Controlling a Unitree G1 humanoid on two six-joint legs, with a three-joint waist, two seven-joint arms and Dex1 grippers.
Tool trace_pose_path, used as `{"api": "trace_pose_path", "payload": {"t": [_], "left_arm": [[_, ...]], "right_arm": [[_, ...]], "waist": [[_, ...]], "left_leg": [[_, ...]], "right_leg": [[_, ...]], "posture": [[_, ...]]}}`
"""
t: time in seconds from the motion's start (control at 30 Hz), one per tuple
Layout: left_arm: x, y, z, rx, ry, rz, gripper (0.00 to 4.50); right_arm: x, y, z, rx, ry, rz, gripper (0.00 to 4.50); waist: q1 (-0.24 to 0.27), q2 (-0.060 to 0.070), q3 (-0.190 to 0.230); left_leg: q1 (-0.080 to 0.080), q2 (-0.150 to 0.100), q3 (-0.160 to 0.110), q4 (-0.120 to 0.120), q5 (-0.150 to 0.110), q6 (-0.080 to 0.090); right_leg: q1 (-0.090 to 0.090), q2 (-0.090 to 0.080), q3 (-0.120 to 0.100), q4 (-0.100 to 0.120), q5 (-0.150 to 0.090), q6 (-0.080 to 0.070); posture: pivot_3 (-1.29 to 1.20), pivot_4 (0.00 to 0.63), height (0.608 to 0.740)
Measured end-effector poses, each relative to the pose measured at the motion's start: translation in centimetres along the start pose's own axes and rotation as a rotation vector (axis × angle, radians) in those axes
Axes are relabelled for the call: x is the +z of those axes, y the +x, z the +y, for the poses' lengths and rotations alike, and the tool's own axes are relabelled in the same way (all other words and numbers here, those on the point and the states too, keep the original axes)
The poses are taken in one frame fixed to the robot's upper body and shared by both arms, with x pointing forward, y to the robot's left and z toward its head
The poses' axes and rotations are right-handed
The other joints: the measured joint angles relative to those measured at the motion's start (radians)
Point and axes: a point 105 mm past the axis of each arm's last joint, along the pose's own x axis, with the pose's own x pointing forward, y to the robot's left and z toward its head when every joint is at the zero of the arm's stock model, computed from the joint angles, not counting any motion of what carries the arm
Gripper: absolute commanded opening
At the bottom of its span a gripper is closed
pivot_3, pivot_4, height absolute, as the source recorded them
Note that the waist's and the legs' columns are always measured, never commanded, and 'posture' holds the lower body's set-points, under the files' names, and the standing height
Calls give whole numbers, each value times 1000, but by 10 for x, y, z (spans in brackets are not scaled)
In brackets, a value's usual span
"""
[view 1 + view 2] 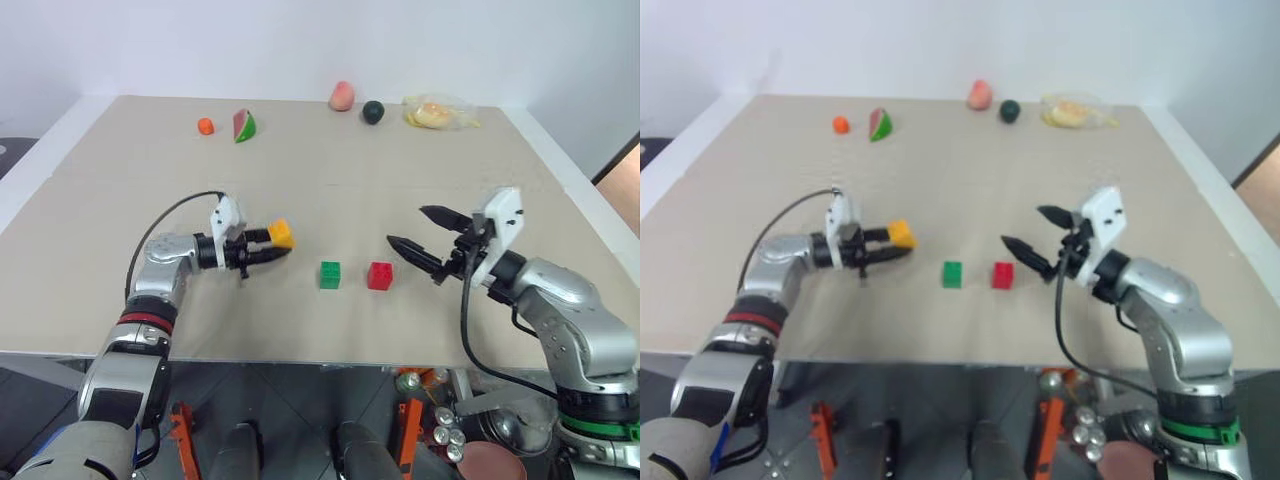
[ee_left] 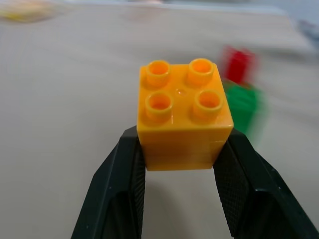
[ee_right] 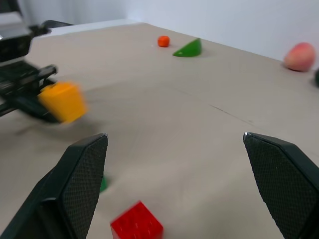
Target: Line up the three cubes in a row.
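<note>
Holding the yellow-orange cube [image 1: 282, 233] in my left gripper [image 1: 272, 245], clear of the table [image 1: 120, 200]: that is the step in hand as I judge it, the carry toward the row.

Item, left gripper: the two black fingers [image 2: 119, 189] are clamped on the cube's lower flanks, pointing level toward the other two blocks. The left wrist view shows the studs facing up and the cube sitting square between the pads.

Item, yellow-orange cube: a cube has no long axis to speak of; stud face up, sides roughly parallel to the fingers. It sits left of the green one, apart from it by a clear gap.

Item, green cube [image 1: 330, 274]: resting on the table, studs up, near the front edge.

Item, red cube [image 1: 379, 275]: resting just right of the green, a small gap between them, the pair already forming a left-to-right line.

Item, right gripper [image 1: 420, 248]: jaws spread wide, holding nothing, hovering just right of the red cube.

Next move, by my estimate: bring the held cube down left of the green one, on the same line, matching the existing spacing, then release. I would keep it square so the row reads straight.
</note>
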Motion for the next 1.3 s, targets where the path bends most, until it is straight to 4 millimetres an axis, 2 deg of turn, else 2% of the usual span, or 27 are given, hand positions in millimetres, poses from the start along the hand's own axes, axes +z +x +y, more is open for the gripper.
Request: {"api": "trace_pose_path", "payload": {"t": [0.07,0.13,0.37,0.53,0.63,0.87,1.3], "left_arm": [[-17,-2,-13,-116,-2,86,1693],[-25,-1,-19,-171,0,126,1693],[-21,20,-16,-204,16,138,1693],[-19,23,-10,-165,16,147,1693],[-19,18,-5,-136,14,164,1693],[-20,-8,6,-71,24,228,1693],[-20,-6,6,-77,34,239,1693]], "right_arm": [[1,-9,1,-25,5,3,4500],[1,-14,3,-38,9,5,4500],[4,-28,9,-77,11,20,4500],[6,-34,7,-101,14,30,4500],[6,-34,8,-96,17,34,4500],[8,-34,7,-92,14,32,4500],[13,-31,6,-84,0,23,4500]], "waist": [[2,0,0],[3,0,0],[5,0,0],[3,0,0],[3,0,0],[3,0,0],[4,0,0]], "left_leg": [[-1,0,0,1,0,0],[-2,0,-1,2,0,0],[-2,-1,0,6,0,0],[-2,0,-1,6,0,1],[-1,0,-1,6,0,1],[-2,0,-1,6,0,1],[-2,0,-1,6,0,1]], "right_leg": [[0,0,0,0,-3,-4],[1,0,0,0,-3,-4],[2,-1,0,0,-2,-3],[2,0,0,1,-2,-3],[2,0,0,1,-2,-3],[2,-1,0,1,-2,-3],[2,0,0,1,-2,-3]], "posture": [[0,150,740],[0,150,740],[0,150,740],[0,150,740],[0,150,740],[0,150,740],[0,150,740]]}}
